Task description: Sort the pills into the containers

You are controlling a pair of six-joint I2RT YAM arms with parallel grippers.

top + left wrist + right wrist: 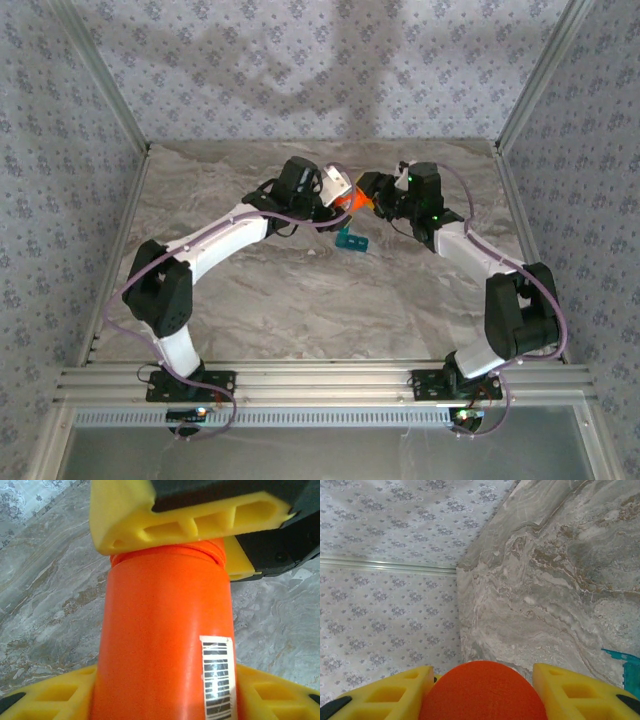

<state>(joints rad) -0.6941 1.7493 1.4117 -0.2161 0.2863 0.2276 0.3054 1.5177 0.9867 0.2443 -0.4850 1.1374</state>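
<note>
Sitting on the marble table (300, 300), the teal pill organiser (352, 240) is mid-table toward the back, apart from both grippers; its corner (625, 672) shows at the right edge of the right wrist view. Just behind it, the orange bottle (350, 200) spans between the two grippers. Left gripper (165, 695) is clamped on the bottle body (165, 630), barcode label (217, 680) facing its camera. Right gripper (482, 680) is closed on the threaded neck end, yellow fingers (190, 525) pinching either side. Left arm reaches forward and bends in rightward. Right arm has its elbow high at the right, forearm angled in leftward. Wrists nearly meet.
</note>
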